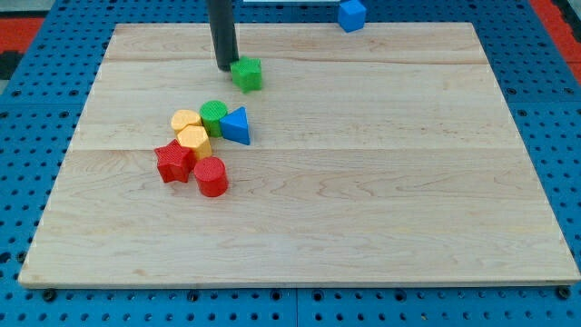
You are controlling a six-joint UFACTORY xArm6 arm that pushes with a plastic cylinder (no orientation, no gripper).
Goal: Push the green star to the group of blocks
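The green star [246, 74] lies near the top of the wooden board [381, 182], left of centre. My tip [225, 66] stands just to the star's left, touching or almost touching it. The group of blocks lies below the star: a green cylinder [213, 116], a blue triangle [236, 125], two yellow blocks [186, 121] [194, 141], a red star [172, 162] and a red cylinder [211, 176]. The green star is apart from the group, a short gap above the green cylinder and blue triangle.
A blue cube [351, 14] sits on the board's top edge at the view's top, right of centre. The board rests on a blue perforated table [27, 109].
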